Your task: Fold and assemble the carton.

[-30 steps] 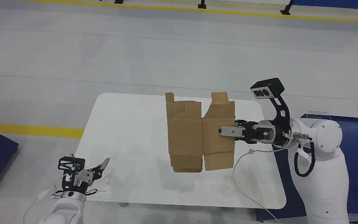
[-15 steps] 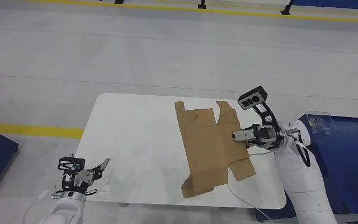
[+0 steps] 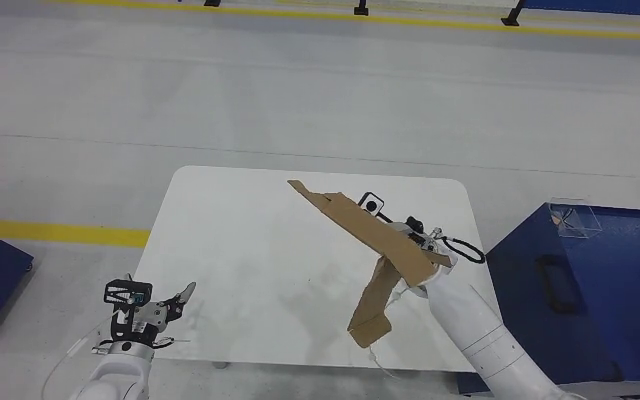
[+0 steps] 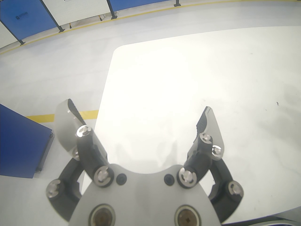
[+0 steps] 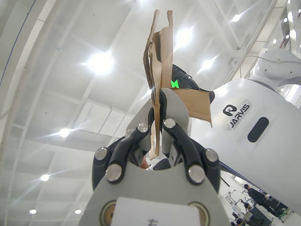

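The flat brown carton (image 3: 372, 252) is held up in the air over the right half of the white table (image 3: 240, 260), tilted nearly edge-on, with one flap hanging down toward the table's front. My right gripper (image 3: 412, 240) is shut on the carton's edge. In the right wrist view the carton (image 5: 158, 59) stands edge-on between the fingers of the right gripper (image 5: 157, 95), pointing up at the ceiling. My left gripper (image 3: 182, 296) hovers at the table's front left corner. In the left wrist view the left gripper (image 4: 141, 116) is open with nothing between its fingers.
A blue cabinet (image 3: 560, 290) stands just right of the table, with a small clear box (image 3: 572, 215) on its far corner. Another blue block (image 4: 21, 142) sits on the floor left of the table. Yellow floor lines run behind and beside the table.
The right arm has rotated the carton in the air from flat and facing up to nearly edge-on, drawing it toward the table's right front. The left arm has kept still.
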`<state>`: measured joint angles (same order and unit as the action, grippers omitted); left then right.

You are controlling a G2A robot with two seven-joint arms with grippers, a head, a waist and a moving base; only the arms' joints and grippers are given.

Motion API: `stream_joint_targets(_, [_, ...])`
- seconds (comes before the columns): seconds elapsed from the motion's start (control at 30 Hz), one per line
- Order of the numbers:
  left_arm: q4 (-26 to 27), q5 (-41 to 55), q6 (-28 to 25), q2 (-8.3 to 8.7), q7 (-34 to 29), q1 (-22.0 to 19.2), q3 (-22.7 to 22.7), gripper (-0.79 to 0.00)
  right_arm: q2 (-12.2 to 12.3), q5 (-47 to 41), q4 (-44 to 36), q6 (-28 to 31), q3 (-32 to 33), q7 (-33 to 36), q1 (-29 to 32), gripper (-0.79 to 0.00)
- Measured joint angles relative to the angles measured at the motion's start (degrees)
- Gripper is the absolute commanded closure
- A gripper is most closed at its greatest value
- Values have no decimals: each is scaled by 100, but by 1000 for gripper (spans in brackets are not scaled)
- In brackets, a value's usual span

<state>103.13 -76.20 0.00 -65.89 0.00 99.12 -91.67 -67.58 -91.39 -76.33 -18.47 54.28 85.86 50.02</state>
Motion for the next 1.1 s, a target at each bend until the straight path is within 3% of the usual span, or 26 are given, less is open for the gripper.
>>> stream_joint_targets(0.47, [0,0,0,0,0,0,0,-785,-1,-3,-2,-2,-2,-2,2,0])
stream_joint_targets(0.57, [0,0,0,0,0,0,0,-785,-34,-426,-284,-252,26,-260,215,0])
stream_joint_targets(0.7, [0,0,0,0,0,0,0,-785,-85,-2176,-908,-1020,-59,-1034,630,0])
stream_joint_targets(0.97, [0,0,0,0,0,0,0,-785,-98,-6397,-2009,-3381,-476,-3417,1658,0])
stream_joint_targets(1.1, [0,0,0,0,0,0,0,-785,-17,-8013,-2193,-3642,-662,-4564,1837,0])
